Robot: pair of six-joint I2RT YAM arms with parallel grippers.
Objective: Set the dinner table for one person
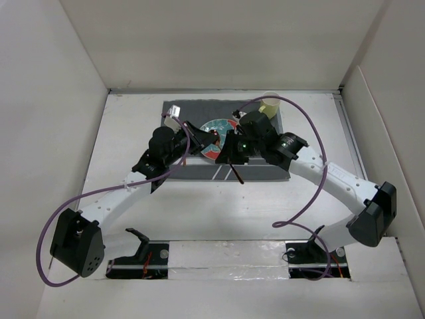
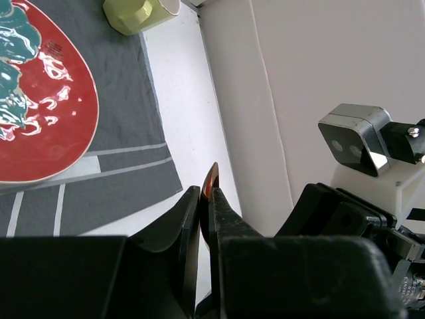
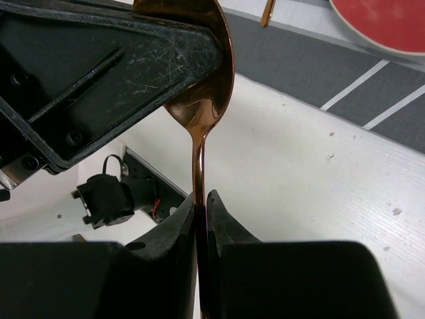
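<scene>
The white dinner table (image 1: 133, 133) carries a dark grey striped placemat (image 1: 192, 173) with a red and teal plate (image 1: 218, 125) on it. Both grippers meet over the mat's near half. My right gripper (image 3: 201, 199) is shut on the handle of a copper spoon (image 3: 199, 113). The spoon's bowl rests against the left gripper's black body. My left gripper (image 2: 206, 196) is shut on a thin copper tip (image 2: 211, 178), which looks like the same spoon seen edge-on. The spoon's handle end pokes out below the right gripper (image 1: 229, 156) in the top view (image 1: 236, 175).
A pale green cup (image 1: 270, 105) stands at the mat's far right corner. My left wrist's camera mount shows near its far left corner. Another copper utensil (image 3: 267, 12) lies by the plate (image 3: 392, 20). White walls enclose the table on three sides.
</scene>
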